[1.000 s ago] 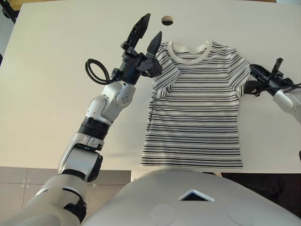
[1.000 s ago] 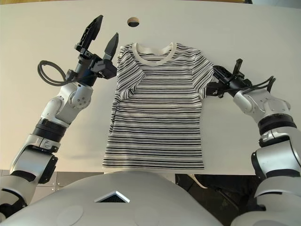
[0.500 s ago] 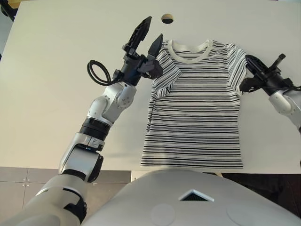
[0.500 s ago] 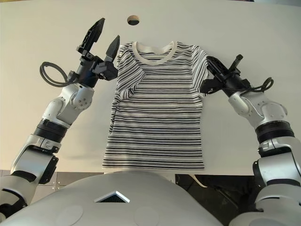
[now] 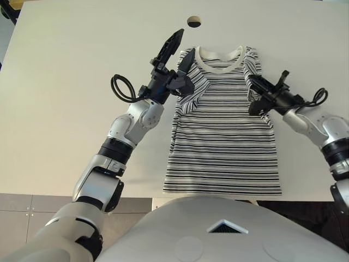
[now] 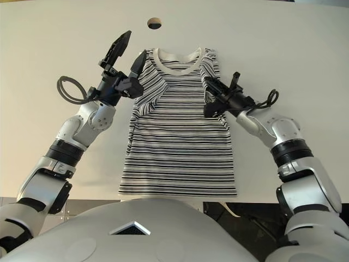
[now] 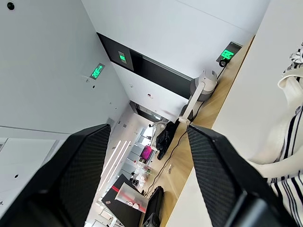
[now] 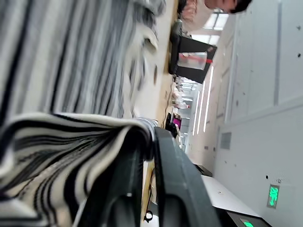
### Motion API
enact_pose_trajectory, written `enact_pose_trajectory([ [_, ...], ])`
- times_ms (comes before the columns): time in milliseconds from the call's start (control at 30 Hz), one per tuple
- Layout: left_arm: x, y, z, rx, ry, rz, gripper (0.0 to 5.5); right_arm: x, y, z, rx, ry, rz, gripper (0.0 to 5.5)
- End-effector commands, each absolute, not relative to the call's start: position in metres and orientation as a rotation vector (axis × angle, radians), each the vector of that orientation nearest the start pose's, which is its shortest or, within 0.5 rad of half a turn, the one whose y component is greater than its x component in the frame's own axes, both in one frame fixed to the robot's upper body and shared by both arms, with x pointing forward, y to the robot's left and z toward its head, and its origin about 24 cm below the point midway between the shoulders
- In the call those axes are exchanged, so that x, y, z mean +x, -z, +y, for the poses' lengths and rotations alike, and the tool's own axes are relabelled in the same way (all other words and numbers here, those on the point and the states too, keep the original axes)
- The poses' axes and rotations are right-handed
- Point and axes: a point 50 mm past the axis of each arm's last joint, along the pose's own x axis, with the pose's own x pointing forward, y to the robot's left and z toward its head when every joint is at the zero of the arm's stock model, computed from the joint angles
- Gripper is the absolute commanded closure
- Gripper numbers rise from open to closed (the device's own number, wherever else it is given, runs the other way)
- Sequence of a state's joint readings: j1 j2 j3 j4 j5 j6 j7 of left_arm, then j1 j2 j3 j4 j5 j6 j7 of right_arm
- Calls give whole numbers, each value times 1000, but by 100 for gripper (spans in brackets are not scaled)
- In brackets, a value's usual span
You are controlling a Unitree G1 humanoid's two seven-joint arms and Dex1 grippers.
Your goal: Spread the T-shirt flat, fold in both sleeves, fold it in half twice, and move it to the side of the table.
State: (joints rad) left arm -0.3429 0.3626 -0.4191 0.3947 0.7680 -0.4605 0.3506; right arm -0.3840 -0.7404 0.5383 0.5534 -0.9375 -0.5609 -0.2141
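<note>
T-shirt (image 5: 223, 147) lies flat on the table (image 5: 65, 109), hem at the near edge, long axis near-far. My right gripper (image 5: 256, 97) is clamped on the right sleeve (image 8: 71, 137) over the chest; I'd lay it leftward. Left gripper (image 5: 182, 46) gapes wide, empty, by the collar (image 5: 220, 63).

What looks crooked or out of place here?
The shirt has uneven sleeves: the left sleeve lies folded in with a rumpled crease, while the right gripper pinches the right sleeve, lifted over the chest. Nothing looks damaged.
</note>
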Motion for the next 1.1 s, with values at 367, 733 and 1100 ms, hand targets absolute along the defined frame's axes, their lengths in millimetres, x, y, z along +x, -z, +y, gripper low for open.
enact_pose_trajectory([
  [367, 272, -75, 155, 1059, 427, -586, 248, 258, -50, -211, -1538, -723, -359, 284],
  [733, 152, -45, 239, 1177, 1016, -84, 248, 127, -61, -280, -1222, -826, 186, 198],
  [1100, 116, -47, 213, 1129, 1579, 37, 248, 70, -82, -273, -1412, -1189, 437, 198],
])
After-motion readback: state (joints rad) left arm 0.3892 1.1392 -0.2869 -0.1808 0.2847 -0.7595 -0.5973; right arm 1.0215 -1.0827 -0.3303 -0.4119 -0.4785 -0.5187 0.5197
